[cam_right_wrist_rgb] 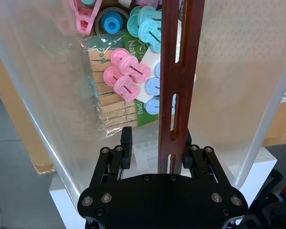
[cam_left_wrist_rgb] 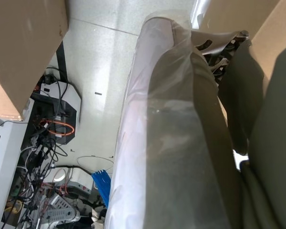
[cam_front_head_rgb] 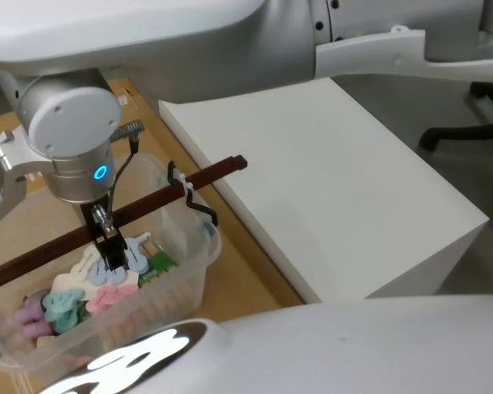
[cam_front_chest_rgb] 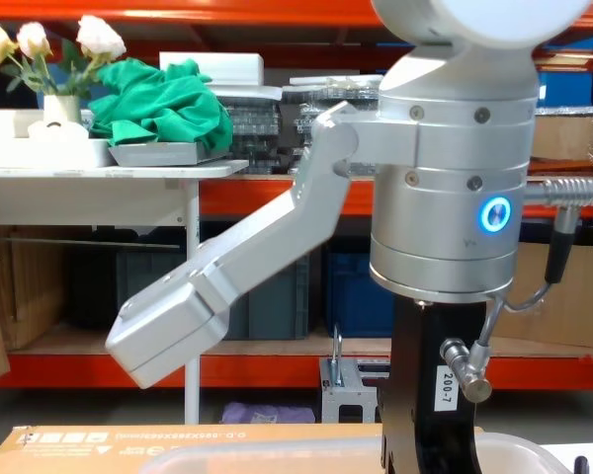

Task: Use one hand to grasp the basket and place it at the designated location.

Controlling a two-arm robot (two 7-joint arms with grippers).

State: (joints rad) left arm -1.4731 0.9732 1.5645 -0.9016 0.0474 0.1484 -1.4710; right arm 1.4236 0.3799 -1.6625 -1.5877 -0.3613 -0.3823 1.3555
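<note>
Straddling slotted bar (cam_right_wrist_rgb: 169, 81), right tool (cam_right_wrist_rgb: 156, 141) (translucent basket (cam_right_wrist_rgb: 243, 71))

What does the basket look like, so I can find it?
Start at the big white block; the basket is beside it, over brown cardboard. It is the see-through tub of pastel clothes pegs with a long red-brown bar handle, straddled by the right pincer.
</note>
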